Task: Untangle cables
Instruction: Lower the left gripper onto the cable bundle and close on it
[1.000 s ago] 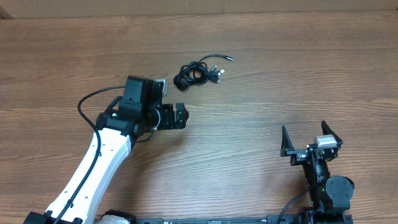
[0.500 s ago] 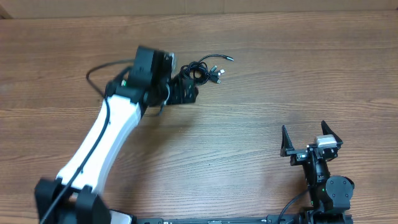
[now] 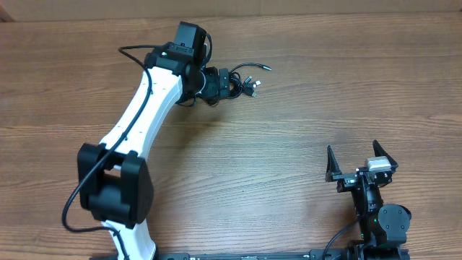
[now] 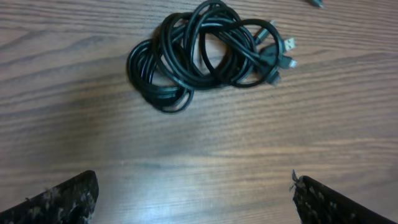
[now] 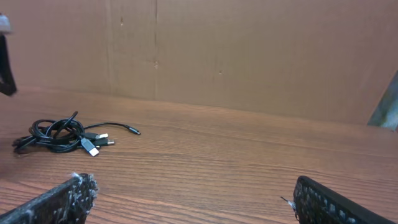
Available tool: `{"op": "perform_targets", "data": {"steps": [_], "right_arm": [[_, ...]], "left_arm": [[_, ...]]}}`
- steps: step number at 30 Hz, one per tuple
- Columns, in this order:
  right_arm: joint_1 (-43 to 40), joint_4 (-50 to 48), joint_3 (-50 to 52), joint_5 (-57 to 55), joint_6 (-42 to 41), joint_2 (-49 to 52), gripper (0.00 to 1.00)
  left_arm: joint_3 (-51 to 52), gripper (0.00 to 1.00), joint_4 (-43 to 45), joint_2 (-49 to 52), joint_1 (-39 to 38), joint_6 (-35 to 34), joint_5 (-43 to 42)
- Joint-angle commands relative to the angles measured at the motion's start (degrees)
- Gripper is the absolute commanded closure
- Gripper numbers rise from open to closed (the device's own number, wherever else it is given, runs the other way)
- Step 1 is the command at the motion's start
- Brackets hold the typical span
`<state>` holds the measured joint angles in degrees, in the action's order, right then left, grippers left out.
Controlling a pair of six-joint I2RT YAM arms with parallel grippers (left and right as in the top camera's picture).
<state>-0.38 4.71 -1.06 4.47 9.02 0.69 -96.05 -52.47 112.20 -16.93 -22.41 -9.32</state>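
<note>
Black cables point(image 3: 242, 83) lie bunched in one knotted coil on the wooden surface point(image 3: 325, 94), close to its far edge and somewhat left of that edge's middle. The loops overlap tightly at the left of the bundle. Several metal-tipped plug ends point(image 4: 280, 53) fan out at its right, and one loose end point(image 3: 266, 68) strays toward the right, apart from the rest. None of the cords appears separated yet, so the task is judged to be at its outset.

The left arm stretches across the surface so that the left hand point(image 3: 220, 83) sits at the left flank of the coil, probably to line up a first grasp on the dense loops. In the left wrist view the coil point(image 4: 199, 56) lies ahead of the hand, roughly centred between the two fingertips point(image 4: 68, 196). Bare wood separates the fingertips from the cords. The left hand is spread wide and neither holds nor touches anything.

The right hand point(image 3: 354, 162) rests near the near right corner of the surface, well apart from the cables. It faces them across the wood, presumably waiting to take a second strand. It is also spread wide and empty, and its own camera shows the bundle point(image 5: 62, 137) far off to the left.
</note>
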Motion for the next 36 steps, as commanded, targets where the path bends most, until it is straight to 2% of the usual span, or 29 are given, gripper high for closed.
{"op": "perform_targets", "data": {"steps": [1, 7, 13, 17, 22, 30, 36], "right_arm": [[-0.17, -0.2, 0.59, -0.37, 0.07, -0.09, 0.0], [-0.17, -0.2, 0.59, -0.37, 0.07, -0.09, 0.0], [-0.17, -0.22, 0.59, -0.37, 0.07, -0.09, 0.0], [-0.17, -0.2, 0.59, -0.37, 0.07, -0.09, 0.0], [-0.17, -0.2, 0.59, -0.37, 0.07, -0.09, 0.0], [-0.17, -0.2, 0.59, -0.37, 0.07, -0.09, 0.0], [-0.17, -0.22, 0.59, -0.37, 0.07, -0.09, 0.0]], "left_arm": [[-1.51, 0.0, 1.53, 3.15, -0.76, -0.98, -1.31], [-1.51, 0.0, 4.02, 6.49, -0.74, -1.9, -2.32], [-1.51, 0.0, 4.68, 8.39, -0.79, -14.67, 3.08], [-1.51, 0.0, 5.92, 9.31, -0.79, -19.8, 5.33], [-1.51, 0.0, 10.25, 9.9, -1.11, -20.46, 5.29], [-1.49, 0.0, 11.67, 11.34, -1.86, -26.51, 8.81], [-1.49, 0.0, 14.62, 13.6, -2.19, -26.51, 9.16]]}}
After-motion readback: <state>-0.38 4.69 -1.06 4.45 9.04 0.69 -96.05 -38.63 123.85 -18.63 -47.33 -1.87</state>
